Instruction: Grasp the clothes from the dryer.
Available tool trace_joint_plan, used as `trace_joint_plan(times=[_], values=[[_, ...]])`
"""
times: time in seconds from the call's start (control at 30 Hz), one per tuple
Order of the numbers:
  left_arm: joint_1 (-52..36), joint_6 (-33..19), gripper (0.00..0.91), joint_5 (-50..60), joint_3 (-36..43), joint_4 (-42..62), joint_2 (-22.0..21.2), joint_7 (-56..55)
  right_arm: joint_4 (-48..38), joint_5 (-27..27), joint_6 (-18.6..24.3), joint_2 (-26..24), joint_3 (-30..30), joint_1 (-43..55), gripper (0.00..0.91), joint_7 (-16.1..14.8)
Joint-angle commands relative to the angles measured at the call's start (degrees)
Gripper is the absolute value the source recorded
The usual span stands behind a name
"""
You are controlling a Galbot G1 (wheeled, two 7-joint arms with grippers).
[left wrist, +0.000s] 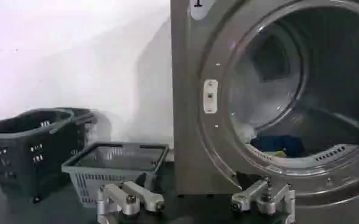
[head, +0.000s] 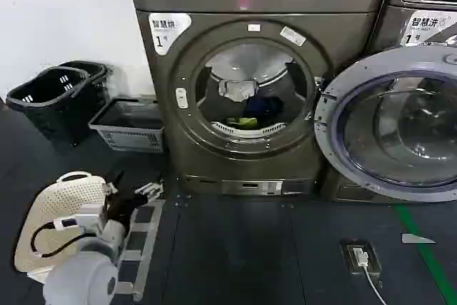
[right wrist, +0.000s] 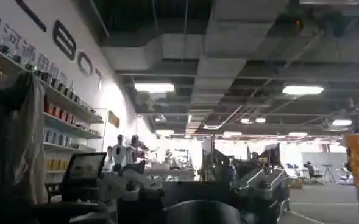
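Observation:
The dryer [head: 239,166], bronze-grey with a "1" sticker, stands in the middle with its porthole open. Inside the steel drum lie the clothes: a light grey piece, a yellow-green piece [head: 246,122] and a dark navy piece [head: 265,108]. My left gripper [head: 146,192] hovers low over the floor, left of the dryer's front, open and empty. In the left wrist view the left gripper [left wrist: 196,204] faces the dryer [left wrist: 191,91], with the navy cloth [left wrist: 277,144] deep in the drum. My right gripper [right wrist: 197,193] points away into the room, open, holding nothing.
The dryer's round door [head: 400,126] hangs open to the right, in front of a second machine. Two black baskets [head: 57,94] and a grey basket [head: 128,125] sit by the left wall. A white perforated basket [head: 57,212] lies under my left arm. A floor socket [head: 360,255] sits at the right.

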Motion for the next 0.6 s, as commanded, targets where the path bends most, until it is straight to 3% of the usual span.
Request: trace_joint_plan(times=[0.03, 0.13, 0.6], values=[[-0.05, 2.80, 0.907, 0.12, 0.01, 0.04, -0.02, 0.01, 0.22, -0.02, -0.12, 0.10, -0.42, 0.10, 0.907, 0.44], [-0.06, 2.80, 0.907, 0.25, 0.14, -0.07, -0.05, 0.14, -1.24, -0.17, 4.74, 0.35, -1.74, 0.18, 0.907, 0.89], [-0.10, 2.80, 0.907, 1.41, 0.73, -0.14, -0.35, 0.62, -1.51, -0.54, 4.70, 0.23, -3.01, 0.09, 0.907, 2.08]])
